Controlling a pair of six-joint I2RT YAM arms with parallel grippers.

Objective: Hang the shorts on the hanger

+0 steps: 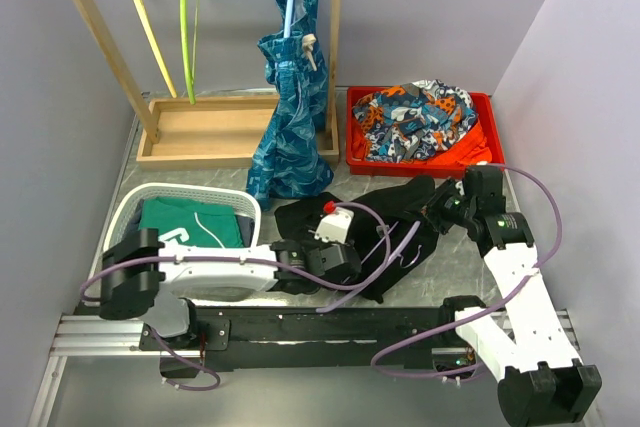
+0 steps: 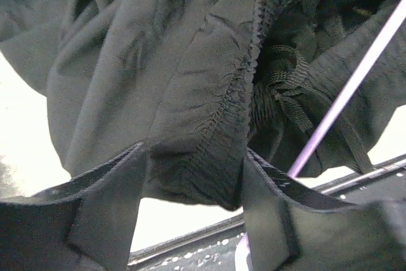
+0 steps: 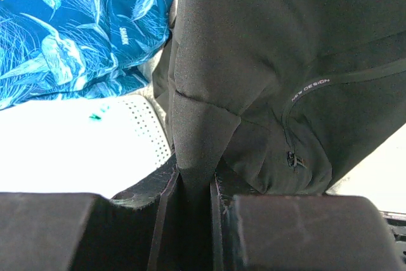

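The black shorts (image 1: 395, 222) lie bunched on the table between the two arms. My left gripper (image 1: 338, 237) is closing on their gathered elastic waistband (image 2: 209, 157), which fills the gap between its fingers (image 2: 114, 201); the drawstring shows beside it. The lavender hanger (image 2: 355, 80) runs diagonally across the shorts just right of the left gripper, and shows as a thin lavender bar in the top view (image 1: 398, 247). My right gripper (image 1: 438, 209) is shut on a fold of the shorts (image 3: 196, 131) near a zip pocket, at their right edge.
A wooden rack (image 1: 240, 132) at the back holds a yellow hanger (image 1: 148, 32), a lime-green hanger (image 1: 186, 27) and a teal patterned garment (image 1: 290, 117). A red bin (image 1: 355, 142) holds orange-and-blue clothes. A white basket (image 1: 135, 202) with a green garment stands on the left.
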